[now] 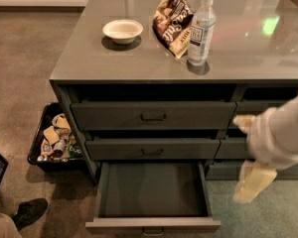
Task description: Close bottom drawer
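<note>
The bottom drawer (pixel 151 190) stands pulled out toward me, wide and shallow, with a bare grey floor. Its low front panel (pixel 114 225) is at the bottom edge of the view, with a small dark handle (pixel 153 230) at its centre. My gripper (pixel 254 182) is a pale yellowish shape hanging from the white arm (pixel 280 133) at the right. It is blurred and sits right of the open drawer, about level with the drawer's right side wall and apart from it.
Two taller-fronted drawers (pixel 153 115) (pixel 153 148) above it are shut. The countertop (pixel 89 58) holds a white bowl (pixel 122 30), a snack bag (pixel 173 21) and a water bottle (pixel 200 31). A black bin of snacks (pixel 54 138) stands on the floor at the left, and a person's shoe (pixel 31 211) is at the bottom left.
</note>
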Controlling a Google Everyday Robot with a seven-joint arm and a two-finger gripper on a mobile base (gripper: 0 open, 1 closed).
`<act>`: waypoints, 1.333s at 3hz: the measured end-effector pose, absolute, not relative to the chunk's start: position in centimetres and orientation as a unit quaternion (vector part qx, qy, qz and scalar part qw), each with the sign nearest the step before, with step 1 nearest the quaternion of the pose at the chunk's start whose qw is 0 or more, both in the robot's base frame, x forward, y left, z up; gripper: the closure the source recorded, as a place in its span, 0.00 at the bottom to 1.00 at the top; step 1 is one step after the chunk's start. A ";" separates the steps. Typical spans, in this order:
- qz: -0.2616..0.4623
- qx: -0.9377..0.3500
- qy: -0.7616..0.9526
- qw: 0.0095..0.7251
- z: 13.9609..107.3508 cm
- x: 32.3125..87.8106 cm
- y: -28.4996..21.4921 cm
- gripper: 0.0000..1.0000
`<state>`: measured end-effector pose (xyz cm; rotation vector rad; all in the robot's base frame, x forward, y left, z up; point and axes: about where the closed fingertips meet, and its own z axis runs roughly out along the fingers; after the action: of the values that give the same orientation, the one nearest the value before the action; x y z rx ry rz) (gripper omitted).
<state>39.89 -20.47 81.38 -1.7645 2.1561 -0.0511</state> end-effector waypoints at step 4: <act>0.103 -0.581 0.785 0.188 49.0 36.6 -18.8 0.00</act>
<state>36.59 -18.77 49.03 -1.6358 2.2093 0.2908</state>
